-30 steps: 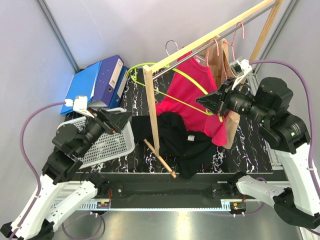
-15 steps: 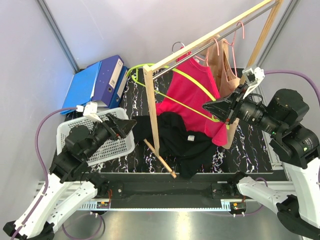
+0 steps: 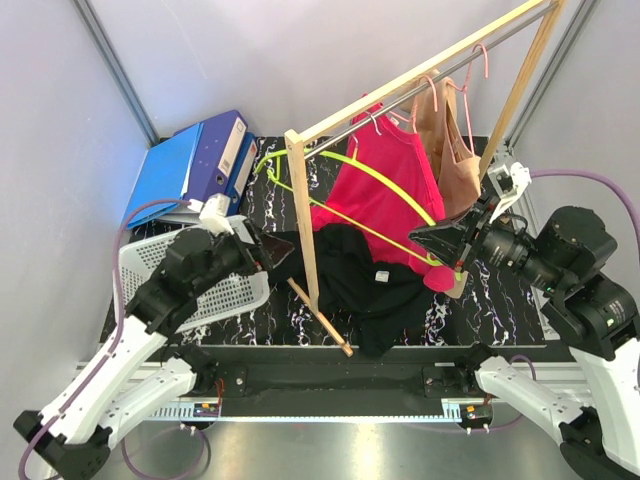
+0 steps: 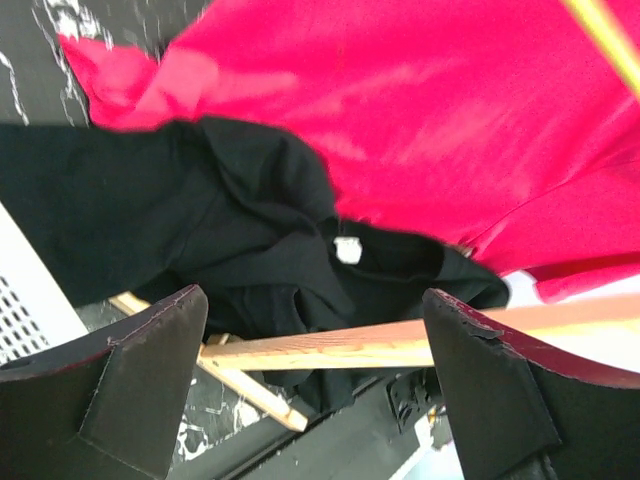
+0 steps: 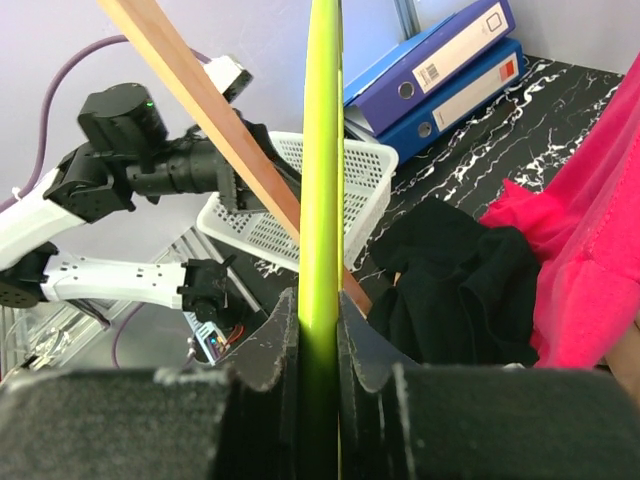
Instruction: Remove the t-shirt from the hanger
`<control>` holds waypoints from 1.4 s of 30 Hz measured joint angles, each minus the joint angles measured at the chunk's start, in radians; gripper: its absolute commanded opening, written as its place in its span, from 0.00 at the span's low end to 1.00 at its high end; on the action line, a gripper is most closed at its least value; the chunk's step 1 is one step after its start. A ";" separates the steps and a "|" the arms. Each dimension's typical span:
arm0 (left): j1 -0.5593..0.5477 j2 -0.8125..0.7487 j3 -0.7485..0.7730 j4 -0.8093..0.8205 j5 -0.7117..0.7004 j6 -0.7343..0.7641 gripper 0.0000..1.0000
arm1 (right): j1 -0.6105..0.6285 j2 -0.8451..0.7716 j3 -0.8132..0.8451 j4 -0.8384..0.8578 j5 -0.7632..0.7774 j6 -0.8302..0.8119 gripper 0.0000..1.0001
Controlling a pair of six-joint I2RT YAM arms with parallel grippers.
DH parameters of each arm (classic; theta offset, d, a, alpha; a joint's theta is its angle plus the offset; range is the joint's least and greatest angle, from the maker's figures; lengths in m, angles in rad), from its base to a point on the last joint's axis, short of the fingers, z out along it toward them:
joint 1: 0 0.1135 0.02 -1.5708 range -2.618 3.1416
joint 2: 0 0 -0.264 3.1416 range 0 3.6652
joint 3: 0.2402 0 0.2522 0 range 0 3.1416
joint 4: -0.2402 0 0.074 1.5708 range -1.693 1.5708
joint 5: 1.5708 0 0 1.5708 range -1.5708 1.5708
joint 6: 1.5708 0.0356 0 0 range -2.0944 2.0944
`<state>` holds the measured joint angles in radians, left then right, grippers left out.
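Now, hanger pinched, shirt already off it
Top view: the red top hangs behind the bare lime hanger under the rail at 12 o'clock; the right gripper, at 3, pinches the hanger; the left gripper, at 9, is spread, empty. Left wrist: red top at 1 o'clock, black garment below. Right wrist: fingers pressed on the lime bar.

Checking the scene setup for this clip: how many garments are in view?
3. A red top behind the bare green hanger, a tan top hanging from the rack beside it, and a black garment heaped on the table. More could lie under that heap.
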<state>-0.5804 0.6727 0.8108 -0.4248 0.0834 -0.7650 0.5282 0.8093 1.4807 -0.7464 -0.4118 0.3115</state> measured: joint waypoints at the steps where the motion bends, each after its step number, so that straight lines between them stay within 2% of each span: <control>1: 0.000 0.024 0.000 0.000 0.014 -0.004 0.93 | 0.000 -0.011 -0.022 0.011 0.000 0.002 0.09; 3: 0.000 0.060 0.000 -0.002 0.031 -0.011 0.93 | 0.000 -0.026 -0.051 0.031 0.001 0.004 0.10; 6: 0.000 0.075 -0.010 0.003 0.052 -0.023 0.93 | 0.000 -0.043 -0.083 0.057 0.003 0.008 0.33; 7: 0.000 0.070 -0.017 0.009 0.055 -0.026 0.93 | 0.000 -0.046 -0.087 0.061 0.003 0.012 0.45; 10: 0.000 0.055 -0.038 0.023 0.056 -0.034 0.93 | 0.000 -0.047 -0.094 0.056 0.010 0.021 0.62; 11: 0.000 0.056 -0.040 0.029 0.058 -0.034 0.93 | 0.000 -0.049 -0.097 0.053 0.011 0.021 0.76; 15: 0.000 0.085 -0.044 0.086 0.088 -0.044 0.91 | 0.000 -0.072 -0.111 0.033 0.039 0.026 0.98; 23: -0.043 0.180 -0.129 0.229 0.105 -0.071 0.90 | 0.000 -0.151 -0.122 -0.020 0.113 0.028 1.00; 30: -0.053 0.274 -0.167 0.340 0.101 -0.087 0.97 | 0.000 -0.197 -0.146 -0.038 0.143 0.029 1.00; 42: -0.047 0.715 -0.005 0.373 0.279 0.029 0.97 | 0.000 -0.207 -0.158 -0.065 0.190 0.013 1.00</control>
<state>-0.6270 1.3880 0.8055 -0.0521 0.3626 -0.7361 0.5282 0.6022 1.3224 -0.8116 -0.2214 0.3248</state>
